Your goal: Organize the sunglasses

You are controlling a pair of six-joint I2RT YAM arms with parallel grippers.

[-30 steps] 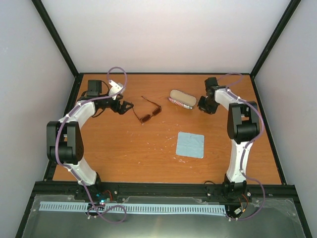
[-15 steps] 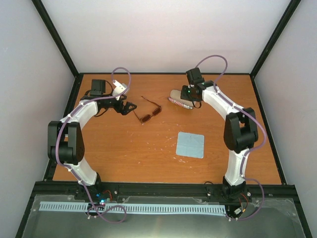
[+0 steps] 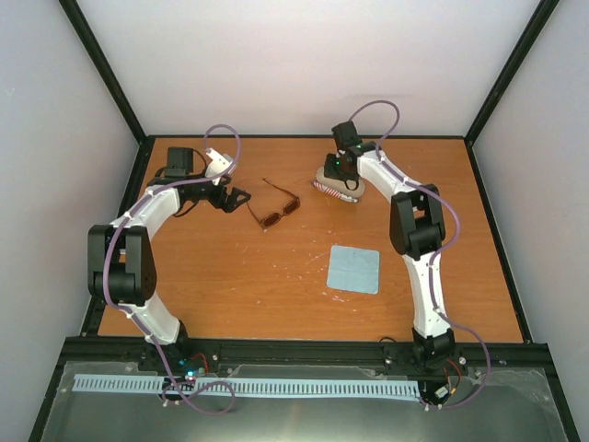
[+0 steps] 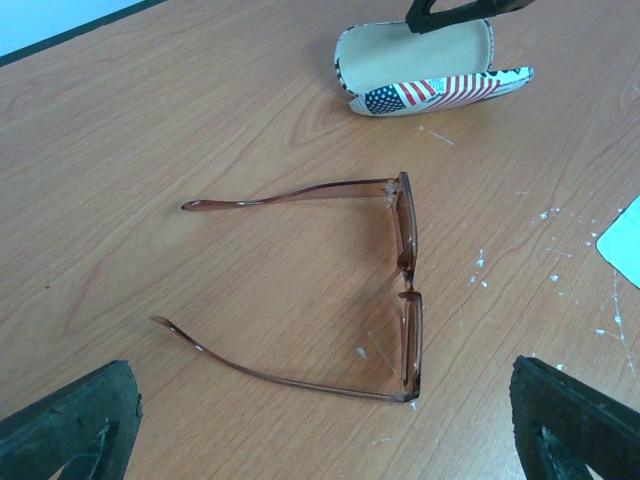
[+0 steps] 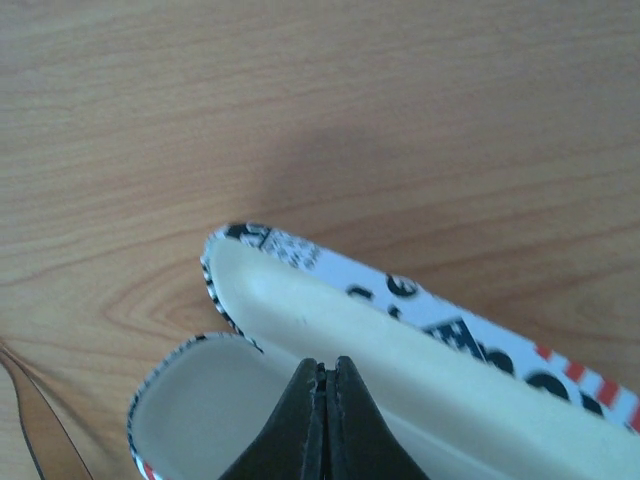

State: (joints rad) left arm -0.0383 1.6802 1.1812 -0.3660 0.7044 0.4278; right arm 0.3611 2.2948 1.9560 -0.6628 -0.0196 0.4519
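Observation:
The sunglasses [image 3: 276, 210] lie unfolded on the table, temple arms spread; in the left wrist view [image 4: 405, 280] the lenses face right and the arms point left. My left gripper [image 3: 241, 196] is open and empty just left of them, and its fingers [image 4: 70, 425] hang well above the table. The flag-patterned case [image 3: 339, 184] lies open to the right of the glasses, its cream lining showing [image 4: 420, 75]. My right gripper [image 3: 342, 168] is shut and empty, its tips [image 5: 323, 375] over the open case [image 5: 400, 330] between lid and base.
A light blue square cloth [image 3: 354, 269] lies flat in front of the case, right of centre; its corner shows in the left wrist view [image 4: 625, 240]. Black frame rails edge the table, with walls behind them.
My right arm has swung left from beside the case's right end to over the open case. My left gripper has hardly moved. The sunglasses, case and cloth have not moved.

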